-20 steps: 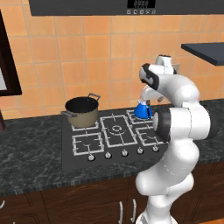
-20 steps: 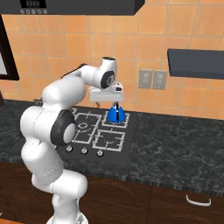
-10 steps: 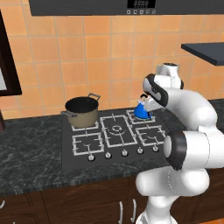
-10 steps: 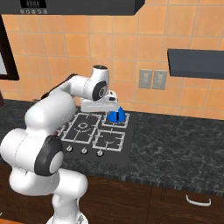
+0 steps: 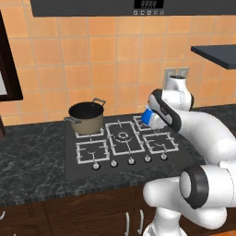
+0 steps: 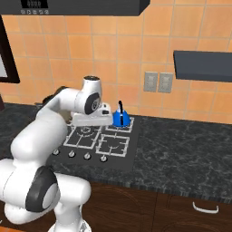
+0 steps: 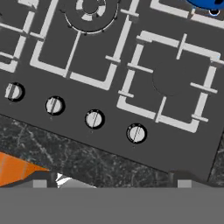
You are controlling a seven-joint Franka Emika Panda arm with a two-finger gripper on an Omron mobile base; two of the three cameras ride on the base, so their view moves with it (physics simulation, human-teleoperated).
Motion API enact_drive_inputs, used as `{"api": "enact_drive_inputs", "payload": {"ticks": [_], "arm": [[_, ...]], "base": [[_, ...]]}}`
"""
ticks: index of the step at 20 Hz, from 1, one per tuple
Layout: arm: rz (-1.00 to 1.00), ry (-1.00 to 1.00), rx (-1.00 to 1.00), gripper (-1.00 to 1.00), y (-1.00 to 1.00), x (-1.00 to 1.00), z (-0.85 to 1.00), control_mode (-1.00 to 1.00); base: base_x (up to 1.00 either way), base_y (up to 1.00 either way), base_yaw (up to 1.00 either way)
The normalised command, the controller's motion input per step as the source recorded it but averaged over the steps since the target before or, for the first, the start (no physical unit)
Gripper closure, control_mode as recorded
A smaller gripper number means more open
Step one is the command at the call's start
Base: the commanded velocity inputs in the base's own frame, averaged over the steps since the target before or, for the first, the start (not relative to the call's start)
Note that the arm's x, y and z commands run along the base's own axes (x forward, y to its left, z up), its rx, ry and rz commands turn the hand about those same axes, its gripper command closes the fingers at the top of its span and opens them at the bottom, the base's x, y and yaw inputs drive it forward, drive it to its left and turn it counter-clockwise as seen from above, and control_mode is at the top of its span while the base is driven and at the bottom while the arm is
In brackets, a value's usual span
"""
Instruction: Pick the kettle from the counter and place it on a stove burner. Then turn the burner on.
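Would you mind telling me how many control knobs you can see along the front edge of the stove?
5, in one row along the stove's front edge: far-left knob, second knob, middle knob, fourth knob, far-right knob. None looks hidden.

The kettle [image 6: 121,118] blocks my way to the back right burner [image 6: 120,125]. The pot [image 5: 86,116] fills the back left corner. My tool could pass freely over the front grate [image 7: 166,92] and the knobs [image 7: 136,133].

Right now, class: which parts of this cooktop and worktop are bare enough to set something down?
Free: the front burners, between the knobs and the rear row; the counter right of the stove. Crowded: rear corners, holding the pot and the kettle.
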Motion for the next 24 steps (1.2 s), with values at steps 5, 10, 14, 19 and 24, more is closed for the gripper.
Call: {"api": "enact_drive_inputs", "payload": {"ticks": [5, 10, 14, 19, 24], "arm": [[-0.12, 0.48, -0.14, -1.00, 0.30, 0.54, 0.01, -1.00], [-0.05, 0.02, -0.01, -1.00, 0.04, 0.22, -0.67, -1.00], [-0.07, 0.00, 0.00, -1.00, 0.04, 0.22, -0.95, -1.00], [-0.12, 0.01, 0.01, -1.00, 0.24, -0.16, -0.44, -1.00], [-0.07, 0.03, 0.00, -1.00, 0.05, -0.47, -0.04, -1.00]], "base": [[0.00, 0.00, 0.00], [0.00, 0.00, 0.00], [0.00, 0.00, 0.00], [0.00, 0.00, 0.00], [0.00, 0.00, 0.00]]}}
